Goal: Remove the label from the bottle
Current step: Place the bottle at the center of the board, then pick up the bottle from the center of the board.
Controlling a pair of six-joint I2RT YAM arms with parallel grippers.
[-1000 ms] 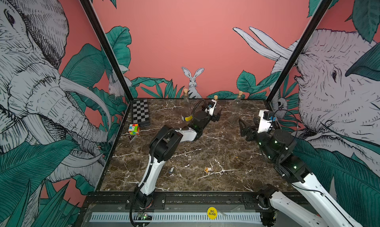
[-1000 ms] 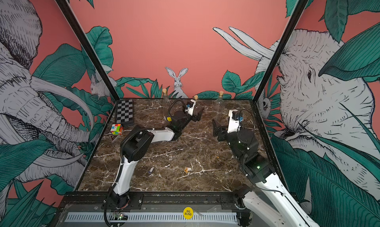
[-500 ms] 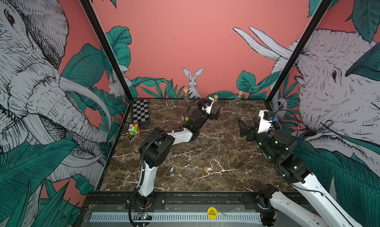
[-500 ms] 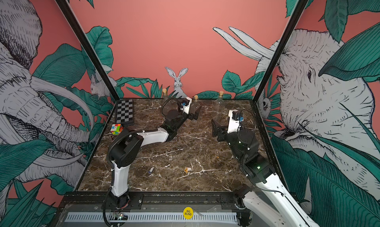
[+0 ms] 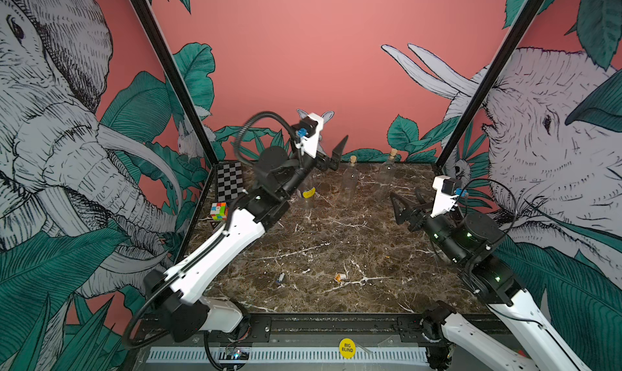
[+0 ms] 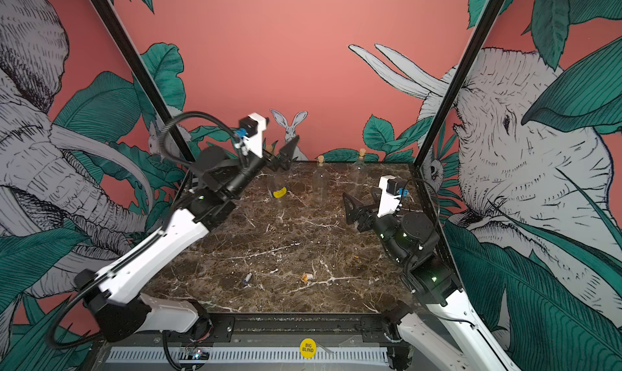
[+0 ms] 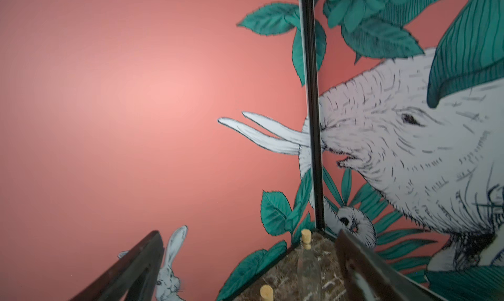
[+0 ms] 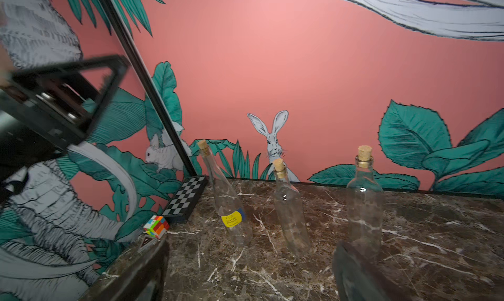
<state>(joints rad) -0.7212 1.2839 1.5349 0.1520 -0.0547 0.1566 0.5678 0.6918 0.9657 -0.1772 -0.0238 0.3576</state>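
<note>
Standing near the chessboard [image 8: 185,196], the bottle [image 8: 218,187] shows its yellow label [image 8: 233,217] facing outward, likely for easy peeling. Left gripper [image 5: 331,159] hovers above it, jaws wide and empty; right gripper [image 5: 409,204], farther from the chessboard, waits equally wide, holding nothing.

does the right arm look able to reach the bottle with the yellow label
Probably yes: the right gripper is open and the labelled bottle shows unblocked in its wrist view, and the left arm is raised well clear of that bottle.
</note>
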